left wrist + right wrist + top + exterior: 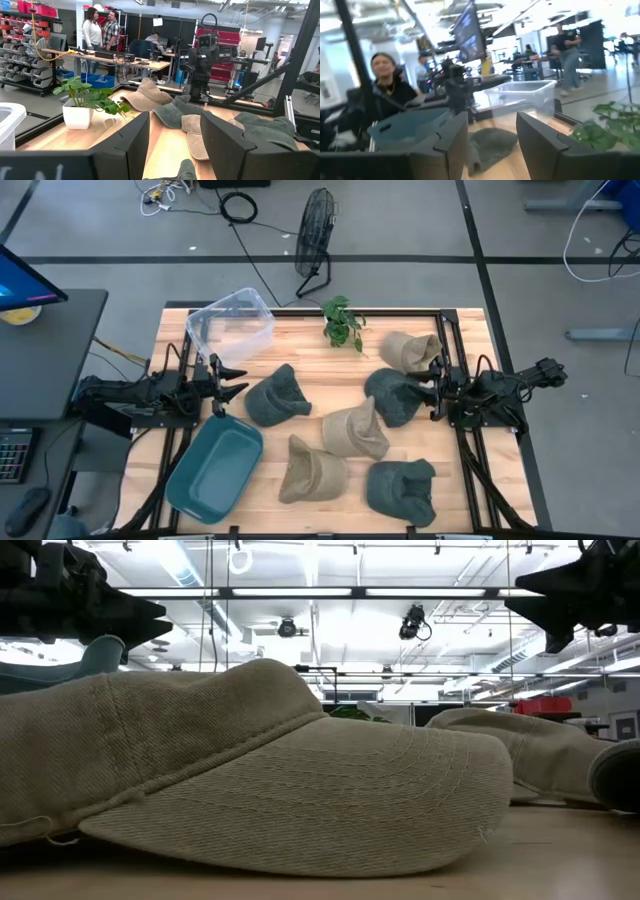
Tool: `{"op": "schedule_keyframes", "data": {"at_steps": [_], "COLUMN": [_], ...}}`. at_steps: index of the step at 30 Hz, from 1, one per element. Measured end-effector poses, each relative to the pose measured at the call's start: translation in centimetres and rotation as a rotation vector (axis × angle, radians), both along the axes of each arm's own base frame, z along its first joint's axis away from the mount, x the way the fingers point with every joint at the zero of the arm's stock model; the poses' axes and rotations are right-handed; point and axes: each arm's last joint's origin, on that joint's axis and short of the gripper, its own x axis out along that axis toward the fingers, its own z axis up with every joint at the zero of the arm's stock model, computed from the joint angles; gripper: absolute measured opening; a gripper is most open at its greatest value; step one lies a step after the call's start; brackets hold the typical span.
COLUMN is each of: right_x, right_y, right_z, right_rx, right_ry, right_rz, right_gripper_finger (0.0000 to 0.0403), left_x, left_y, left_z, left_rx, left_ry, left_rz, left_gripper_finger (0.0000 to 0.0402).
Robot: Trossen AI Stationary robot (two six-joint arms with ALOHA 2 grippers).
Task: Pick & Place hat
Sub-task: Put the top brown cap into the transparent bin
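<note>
Nearest to us in the low view lies a tan cap [270, 780], brim toward the right, flat on the wooden table [300, 345]. Looking down from above, we count six hats scattered over the table's middle and right: three tan, three dark green. Our left gripper [222, 378] hovers at the left edge with its fingers spread and nothing between them, and the dark green hat [275, 396] lies just beside it, toward the table's centre. Its long axis runs roughly across the gripper's line of reach, brim pointing away from the teal tub [213, 470] that sits near our left arm. We judge this hat the left arm's natural pick.

Our right gripper [436, 380] waits at the right edge, fingers likewise apart and empty, next to another green hat [395, 395]. Farther back stand the clear plastic bin [232, 326] and a small potted plant [343, 322].
</note>
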Motion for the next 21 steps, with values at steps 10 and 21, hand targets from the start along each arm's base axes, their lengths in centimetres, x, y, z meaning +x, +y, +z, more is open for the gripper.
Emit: {"op": "schedule_keyframes", "data": {"at_steps": [10, 21], "right_x": [-0.7, -2.4], "right_y": [-0.2, -0.9], "right_z": [2.1, 6.1], "right_rx": [-0.076, -0.046], "right_ry": [-0.191, -0.377], "right_rz": [-0.039, -0.092], "right_gripper_finger": [0.0171, 0.0171], "left_x": [-0.2, -0.7], "left_y": [0.2, 0.8], "left_z": [1.2, 1.9], "left_rx": [-0.351, -0.568], "left_ry": [-0.221, -0.411], "left_rz": [0.008, 0.183], "left_gripper_finger": [0.0181, 0.0181]}}
